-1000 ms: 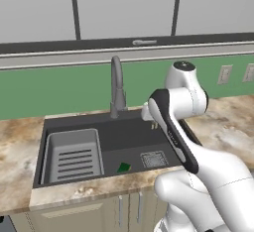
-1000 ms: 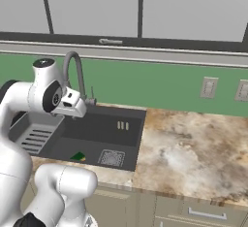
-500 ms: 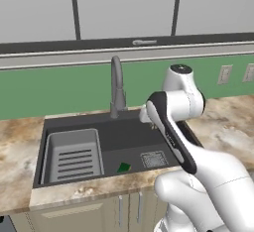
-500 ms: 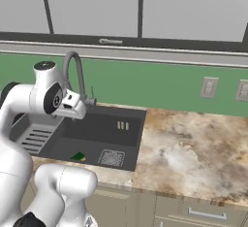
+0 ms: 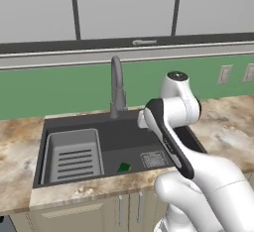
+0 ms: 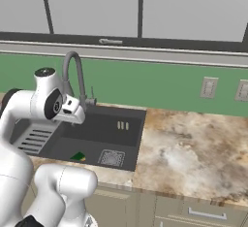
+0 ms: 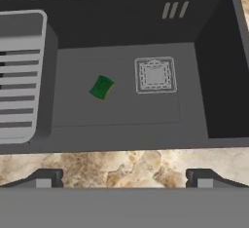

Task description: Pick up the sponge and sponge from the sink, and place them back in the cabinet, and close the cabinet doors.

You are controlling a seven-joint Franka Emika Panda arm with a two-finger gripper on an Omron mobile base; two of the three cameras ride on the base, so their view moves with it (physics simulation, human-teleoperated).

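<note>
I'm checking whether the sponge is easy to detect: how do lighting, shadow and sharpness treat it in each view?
Hand view: sponge sharp, evenly lit, bright green on the dark sink floor, no glare. Left base view: small but distinct. Right base view: tiny, partly behind the arm.

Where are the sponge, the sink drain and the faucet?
sponge [image 7: 101,86], hand view, middle of its green top.
drain [image 7: 154,75], hand view, centre of the square grate.
faucet [image 5: 117,85], left base view, upper part of its neck.
</note>
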